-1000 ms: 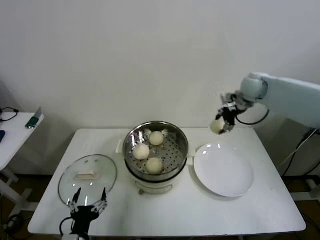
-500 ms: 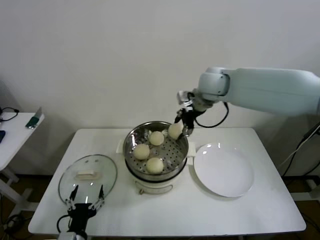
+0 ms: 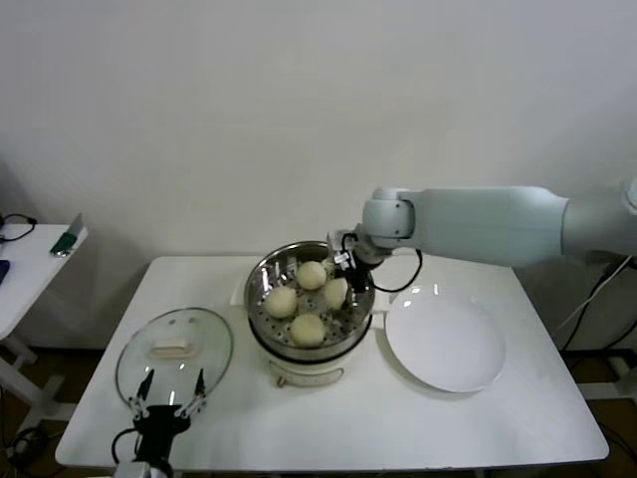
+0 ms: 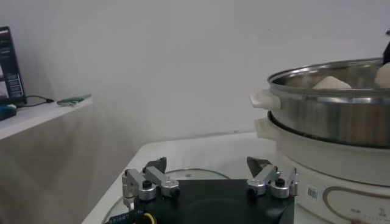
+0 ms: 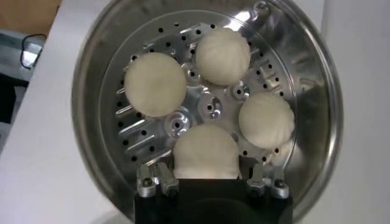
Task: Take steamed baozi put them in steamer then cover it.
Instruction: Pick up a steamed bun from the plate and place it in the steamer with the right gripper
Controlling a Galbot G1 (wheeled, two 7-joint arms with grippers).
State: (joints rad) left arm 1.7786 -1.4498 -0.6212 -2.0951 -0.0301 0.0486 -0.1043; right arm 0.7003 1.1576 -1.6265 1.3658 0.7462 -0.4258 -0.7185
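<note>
Where a second ago my right gripper hung over the table to the right of the steamer with a bun in the air, it has now swung across and sits low inside the steamer, over the basket's right side. Its fingers are still pinched on the fourth bun, which I see pressed between them in the right wrist view, down at the perforated floor; whether it fully rests there I cannot tell. The other three steamed baozi have not moved: one toward the back, one on the left, one toward the front of the basket. All four show together in the right wrist view, close to one another around the centre.

The steamer stands where it was, near the middle of the table, closer to the back edge. The white plate just beside it on the right is unchanged and bare.

My left gripper waits at the front left edge of the table with its fingers spread wide, gripping nothing. It has shifted only slightly and hovers over the near rim of the cover, which lies flat on the table's left side, handle up, untouched since the earlier frame.
</note>
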